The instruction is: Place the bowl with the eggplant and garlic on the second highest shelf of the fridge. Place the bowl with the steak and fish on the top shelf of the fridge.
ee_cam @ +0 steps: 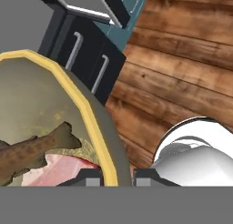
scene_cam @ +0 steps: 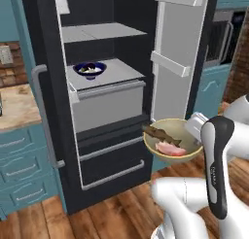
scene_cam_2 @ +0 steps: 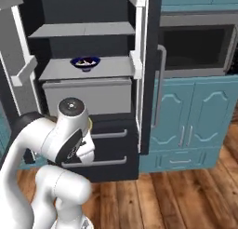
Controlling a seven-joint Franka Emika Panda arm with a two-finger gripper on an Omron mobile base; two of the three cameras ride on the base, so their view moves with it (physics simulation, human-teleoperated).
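Low by the open fridge (scene_cam: 48,87), out in the air above the wood floor (scene_cam: 121,204), hangs a yellow bowl (scene_cam: 171,158). It is round and pale inside, with a bright yellow rim. One brown fish (scene_cam: 159,133) lies across it, and one flat pink steak (scene_cam: 170,149) lies under the fish. There are two bowls in all. The other one is a blue bowl (scene_cam: 90,69), and it sits on the second shelf (scene_cam: 112,73) from the top, near its middle. Something pale and something dark lie in it, too small to name. The top shelf (scene_cam: 104,31) is a flat grey slab above it. The gripper (ee_cam: 117,175) is at the right edge of the yellow bowl. Its two dark fingers (ee_cam: 88,176) are squeezed tight on the rim, one on the inside and one on the outside, so it holds the bowl. From the hand camera, the fish and steak lie just left of the fingers.
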